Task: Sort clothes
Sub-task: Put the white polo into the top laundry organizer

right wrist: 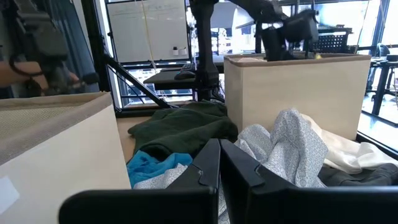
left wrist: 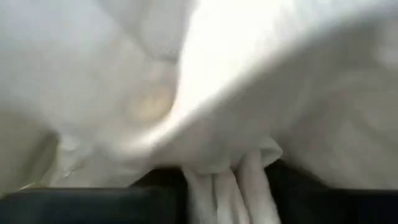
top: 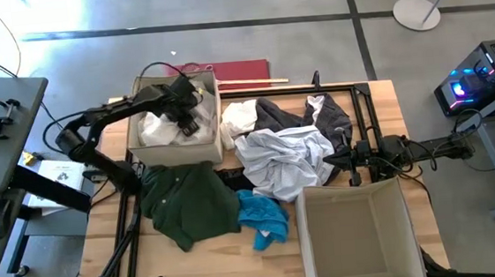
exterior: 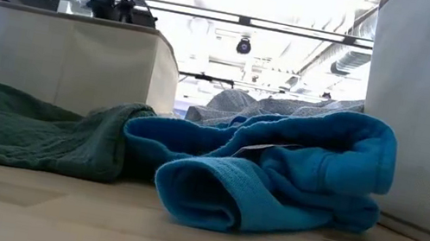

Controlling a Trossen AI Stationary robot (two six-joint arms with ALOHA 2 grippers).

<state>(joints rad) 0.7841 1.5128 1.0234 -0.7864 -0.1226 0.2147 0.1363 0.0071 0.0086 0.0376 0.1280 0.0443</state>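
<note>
Item 1, left gripper (top: 188, 117): you will find it reaching down into the beige fabric box (top: 209, 79) at the table's eleven o'clock. Its wrist view is filled with white garment (left wrist: 249, 93), and a fold of that cloth lies between the two dark fingers (left wrist: 93, 208). The jaws look parted around the fold; whether they pinch it you cannot tell.

Item 2, right gripper (right wrist: 219, 163): you see it at the table's three o'clock, held still above the edge of the central pile, fingers pressed together with nothing between them.

Item 3, white cloth in the box (top: 160, 128): lies inside the eleven o'clock box, under the left gripper.

Item 4, pale grey-blue garment (top: 284, 158): crumpled at the table's centre, the largest of the loose pile.

Item 5, dark grey garment (top: 272, 114): at twelve o'clock from the pale one, partly under it.

Item 6, white garment on the table (top: 238, 114): just beside the box's right wall, touching the dark grey piece.

Item 7, dark green garment (top: 186, 201): spread at the table's eight o'clock, directly below the filled box.

Item 8, bright blue garment (top: 261, 215): bunched at six o'clock, between the green piece and the second box; in the low view it touches the green cloth.

Item 9, second beige box (top: 313, 239): at five o'clock.
</note>
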